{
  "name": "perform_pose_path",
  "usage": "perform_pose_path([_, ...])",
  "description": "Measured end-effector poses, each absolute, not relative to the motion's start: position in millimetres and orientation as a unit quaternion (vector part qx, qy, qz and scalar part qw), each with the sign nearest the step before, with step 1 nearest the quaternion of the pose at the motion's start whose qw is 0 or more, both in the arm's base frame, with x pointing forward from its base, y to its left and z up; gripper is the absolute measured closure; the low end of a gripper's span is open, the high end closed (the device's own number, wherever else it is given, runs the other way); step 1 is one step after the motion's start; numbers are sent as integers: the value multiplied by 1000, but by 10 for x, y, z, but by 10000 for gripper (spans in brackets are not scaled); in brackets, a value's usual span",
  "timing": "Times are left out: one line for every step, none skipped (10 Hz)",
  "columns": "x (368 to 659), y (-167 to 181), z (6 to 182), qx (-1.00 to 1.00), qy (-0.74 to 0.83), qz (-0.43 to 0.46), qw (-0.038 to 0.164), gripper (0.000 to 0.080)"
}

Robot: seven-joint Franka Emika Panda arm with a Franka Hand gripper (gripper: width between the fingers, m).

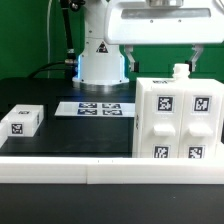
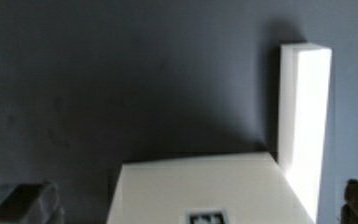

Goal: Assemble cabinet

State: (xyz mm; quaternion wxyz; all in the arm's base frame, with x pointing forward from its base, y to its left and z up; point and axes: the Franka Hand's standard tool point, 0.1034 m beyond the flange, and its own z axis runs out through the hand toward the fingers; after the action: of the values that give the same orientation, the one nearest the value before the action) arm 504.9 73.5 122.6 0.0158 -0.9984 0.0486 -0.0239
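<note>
Presently we list: cabinet standing upright at the exterior view's right, well apart from the small white cube; gripper poised above it, fingers spread wide and empty; we judge a centred, square descent best before any closing.

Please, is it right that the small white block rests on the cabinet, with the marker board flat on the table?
No: the exterior view shows the small white block on the table, apart from the cabinet; the marker board does lie flat.
</note>
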Motion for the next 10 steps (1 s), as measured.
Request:
perform_pose_path([4979,696,1155,-998,53,-22,14,2])
perform_pose_path([4988,701,1165,-998,52,-22,14,2])
perform_pose_path([4987,690,1161,-998,51,-22,14,2])
perform_pose_path([4986,672,1158,-998,52,-21,14,2])
perform_pose_path([4985,677,1158,-998,51,-21,14,2])
perform_pose_path([4982,609,1149,-999,26,-21,13,2])
perform_pose_path([4970,388,1126,-1000,6,-20,11,2])
perform_pose_path([4942,171,1094,-1000,1,-22,9,2])
perform_pose_path([4879,-75,1044,-1000,-12,-23,7,2])
perform_pose_path([4832,-275,1008,-999,-24,-23,5,2])
